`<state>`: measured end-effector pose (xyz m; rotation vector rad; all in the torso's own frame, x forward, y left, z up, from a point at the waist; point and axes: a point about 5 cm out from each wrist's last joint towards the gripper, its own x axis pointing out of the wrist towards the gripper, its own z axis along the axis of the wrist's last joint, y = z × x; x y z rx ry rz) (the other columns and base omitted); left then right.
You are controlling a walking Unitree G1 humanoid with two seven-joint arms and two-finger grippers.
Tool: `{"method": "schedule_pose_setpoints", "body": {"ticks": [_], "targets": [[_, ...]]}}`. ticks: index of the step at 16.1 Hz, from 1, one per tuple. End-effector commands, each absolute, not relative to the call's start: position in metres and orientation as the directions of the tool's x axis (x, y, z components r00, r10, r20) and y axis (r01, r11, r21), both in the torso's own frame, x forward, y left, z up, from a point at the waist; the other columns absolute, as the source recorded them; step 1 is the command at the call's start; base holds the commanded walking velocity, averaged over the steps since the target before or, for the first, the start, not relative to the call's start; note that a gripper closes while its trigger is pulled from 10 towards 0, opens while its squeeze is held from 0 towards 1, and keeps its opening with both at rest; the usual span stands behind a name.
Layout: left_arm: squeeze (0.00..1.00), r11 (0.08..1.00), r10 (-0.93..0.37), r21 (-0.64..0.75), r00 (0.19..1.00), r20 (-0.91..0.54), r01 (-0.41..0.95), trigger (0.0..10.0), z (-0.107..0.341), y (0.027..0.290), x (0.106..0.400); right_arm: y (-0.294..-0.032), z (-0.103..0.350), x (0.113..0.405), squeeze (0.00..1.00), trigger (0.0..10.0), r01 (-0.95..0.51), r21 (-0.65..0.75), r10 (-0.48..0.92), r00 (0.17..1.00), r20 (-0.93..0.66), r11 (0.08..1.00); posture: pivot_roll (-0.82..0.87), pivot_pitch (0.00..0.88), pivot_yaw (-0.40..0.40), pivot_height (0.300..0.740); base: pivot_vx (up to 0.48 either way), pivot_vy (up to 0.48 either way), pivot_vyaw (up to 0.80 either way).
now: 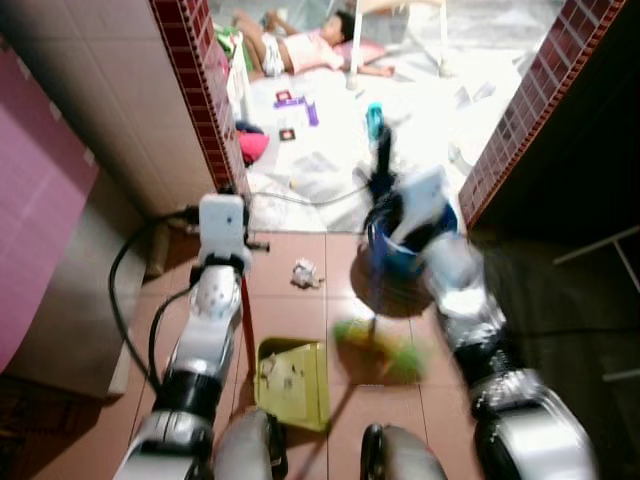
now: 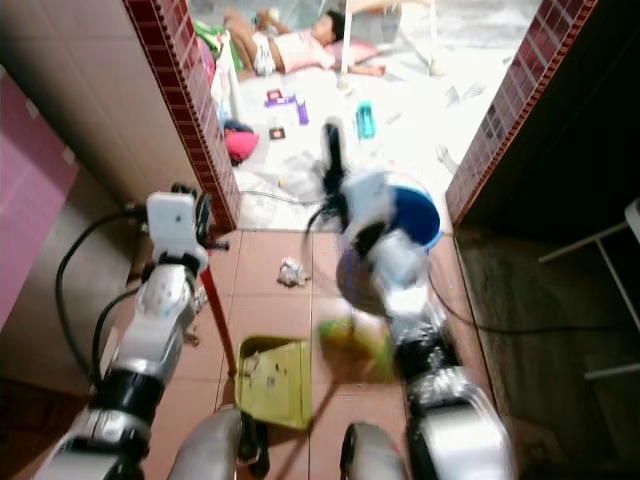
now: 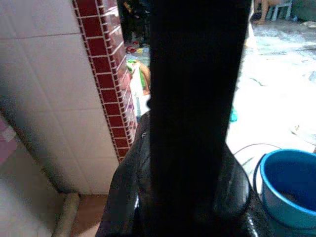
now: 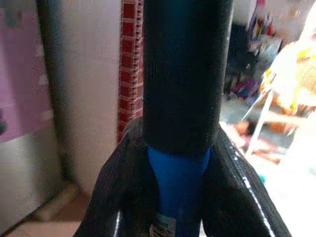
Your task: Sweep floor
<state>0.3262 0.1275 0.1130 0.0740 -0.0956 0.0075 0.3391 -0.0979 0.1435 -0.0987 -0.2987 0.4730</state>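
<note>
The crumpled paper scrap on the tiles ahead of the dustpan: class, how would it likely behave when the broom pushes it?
The crumpled paper scrap looks thin and wadded, so it is probably very light and skids easily across the smooth tiles. Its uneven shape suggests it may tumble rather than roll straight.

One yellow-green dustpan (image 1: 293,382), one green broom head (image 1: 385,348) and one blue bucket (image 2: 410,218). One crumpled paper scrap (image 1: 305,273) on the floor. One person (image 1: 295,45) lies beyond

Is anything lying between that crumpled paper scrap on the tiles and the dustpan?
Nothing visible. The crumpled white paper scrap lies on bare terracotta floor tiles, beyond the yellow-green plastic dustpan. The blue plastic bucket stands off to the robot's right of that path, and the green broom head hangs beside the dustpan.
</note>
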Motion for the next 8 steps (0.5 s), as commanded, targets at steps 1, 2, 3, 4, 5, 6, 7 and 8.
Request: {"method": "schedule_pose_setpoints", "body": {"ticks": [1, 2, 3, 4, 5, 6, 7, 8], "targets": [[0.0, 0.994, 0.006, 0.109, 0.994, 0.108, -0.018, 10.0, 0.113, 0.133, 0.324, -0.093, 0.163, 0.339, 0.0, 10.0, -0.391, -0.189, 0.433, 0.832, 0.348, 0.901, -0.08, 0.034, 0.052, 0.74, 0.0, 0.0, 0.0], [0.0, 0.994, 0.012, 0.108, 0.994, 0.11, -0.024, 10.0, 0.114, 0.133, 0.324, -0.092, 0.161, 0.338, 0.0, 10.0, -0.357, -0.165, 0.393, 0.847, 0.358, 0.919, -0.08, 0.031, 0.051, 0.74, 0.0, 0.0, 0.0], [0.0, 0.994, 0.015, 0.109, 0.993, 0.118, -0.028, 10.0, 0.117, 0.134, 0.325, -0.09, 0.153, 0.339, 0.0, 10.0, -0.32, -0.093, 0.333, 0.886, 0.324, 0.943, -0.07, 0.031, 0.054, 0.74, 0.0, 0.0, 0.0], [0.0, 0.993, 0.017, 0.112, 0.992, 0.127, -0.031, 10.0, 0.119, 0.134, 0.325, -0.09, 0.15, 0.338, 0.0, 10.0, -0.299, -0.058, 0.302, 0.902, 0.309, 0.952, -0.07, 0.032, 0.056, 0.74, 0.0, 0.0, 0.0], [0.0, 0.991, 0.019, 0.129, 0.987, 0.16, -0.04, 10.0, 0.128, 0.135, 0.326, -0.092, 0.147, 0.337, 0.0, 10.0, -0.224, -0.012, 0.217, 0.928, 0.303, 0.975, -0.07, 0.032, 0.06, 0.74, 0.0, 0.0, 0.0], [0.0, 0.989, 0.02, 0.14, 0.983, 0.18, -0.045, 10.0, 0.133, 0.136, 0.326, -0.092, 0.148, 0.337, 0.0, 10.0, -0.197, 0.011, 0.184, 0.935, 0.304, 0.98, -0.07, 0.032, 0.06, 0.74, 0.0, 0.0, 0.0], [0.0, 0.988, 0.02, 0.146, 0.982, 0.187, -0.048, 10.0, 0.135, 0.137, 0.326, -0.091, 0.153, 0.334, 0.0, 10.0, -0.201, 0.023, 0.182, 0.926, 0.33, 0.979, -0.07, 0.032, 0.06, 0.74, 0.0, 0.0, 0.0], [0.0, 0.988, 0.023, 0.143, 0.983, 0.183, -0.049, 10.0, 0.133, 0.138, 0.326, -0.091, 0.154, 0.333, 0.0, 10.0, -0.211, -0.005, 0.201, 0.92, 0.337, 0.977, -0.08, 0.034, 0.053, 0.74, 0.0, 0.0, 0.0]]}}
